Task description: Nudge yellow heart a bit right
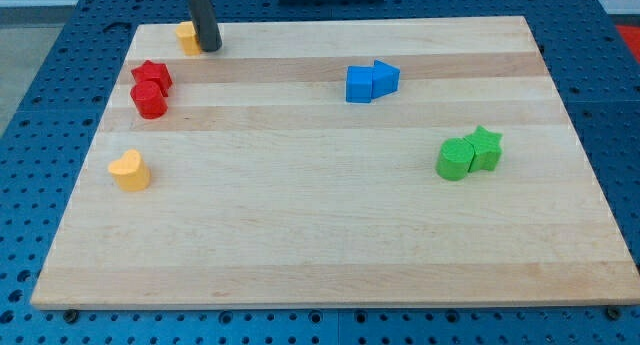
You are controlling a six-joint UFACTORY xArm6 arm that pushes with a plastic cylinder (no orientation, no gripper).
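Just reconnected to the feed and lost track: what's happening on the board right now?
My tip sits at the wooden board's top-left corner, right beside a small yellow block whose shape I can't make out. The yellow heart block lies apart near the view's left edge, untouched. Red, blue and green block pairs sit elsewhere.

A single straight dark rod comes down from the view's top edge, left of centre, with only its lower stretch in view; the arm above it is out of frame. The rod stands close to upright, leaning slightly so its lower end sits a little further to the view's right. My tip [211, 47] rests at counter height near the far left corner, its end rounded and dark grey.
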